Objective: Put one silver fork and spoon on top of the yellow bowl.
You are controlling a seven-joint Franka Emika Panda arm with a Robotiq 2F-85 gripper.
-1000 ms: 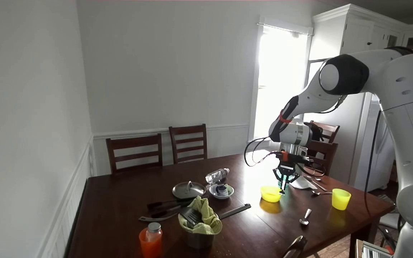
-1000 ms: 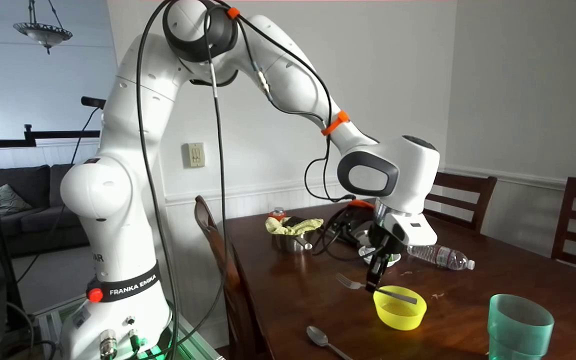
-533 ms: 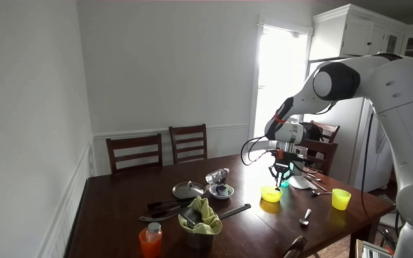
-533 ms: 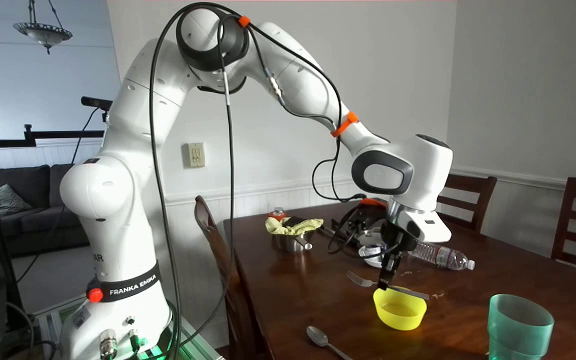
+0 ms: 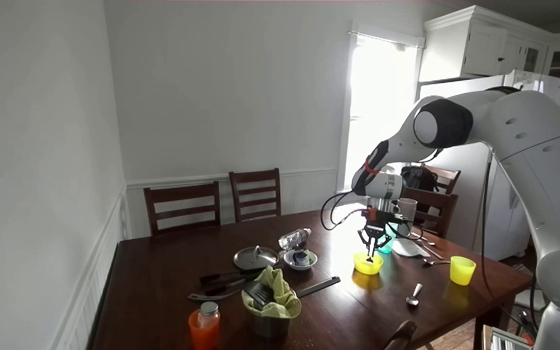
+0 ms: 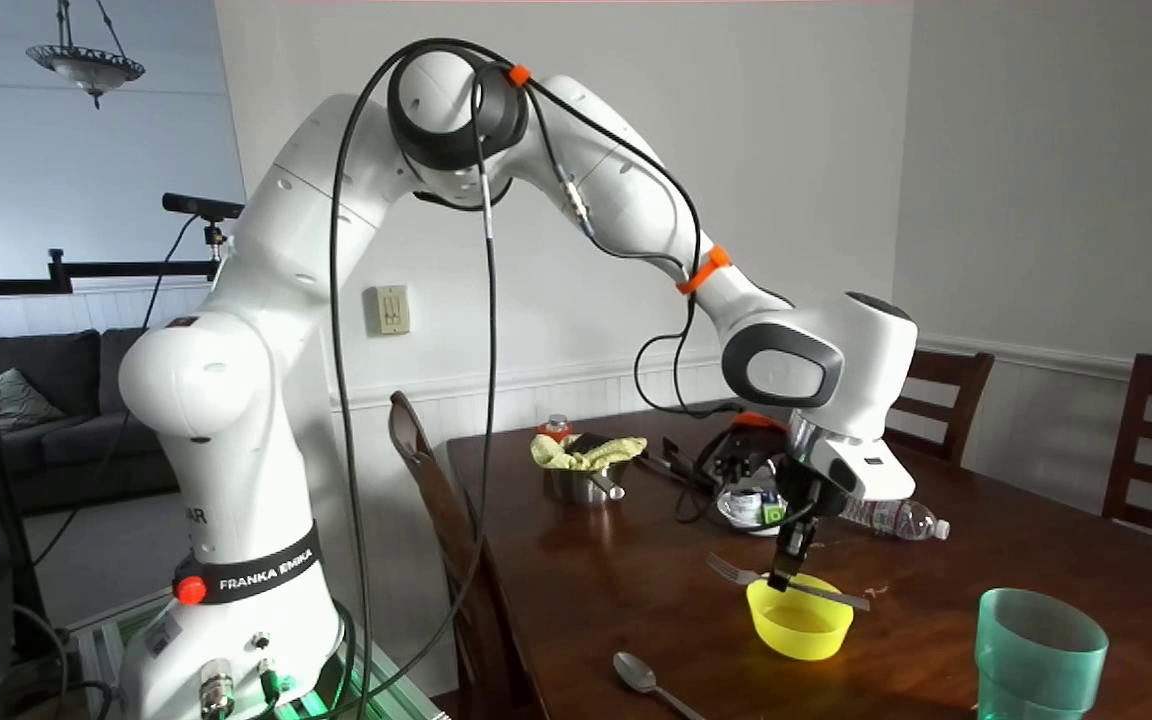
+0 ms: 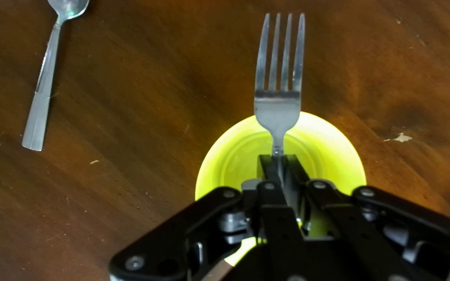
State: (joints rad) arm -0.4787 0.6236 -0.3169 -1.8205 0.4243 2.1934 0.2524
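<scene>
The small yellow bowl [image 5: 367, 268] stands upright on the table. It also shows in an exterior view [image 6: 801, 630] and in the wrist view [image 7: 236, 160]. My gripper [image 7: 277, 160] is shut on the handle of a silver fork [image 7: 277, 105] and holds it over the bowl. The tines stick out past the bowl's rim; the handle's end is hidden behind the jaws in the wrist view. I cannot tell whether the fork touches the rim. A silver spoon [image 7: 45, 86] lies on the table beside the bowl; a spoon also shows in both exterior views [image 5: 413, 296] [image 6: 636, 675].
A green cup [image 6: 1041, 650] stands near the bowl. A taller yellow cup [image 5: 462, 270], with more cutlery [image 5: 435, 262] beside it, is near the table edge. A white bowl [image 5: 300, 260], a plastic bottle [image 5: 294, 239], a pot lid [image 5: 255, 257] and a pot [image 5: 270, 323] stand further off.
My gripper has carried the fork from beside the bowl's rim to over the bowl and lowered somewhat. The bowl and the spoon have not moved.
</scene>
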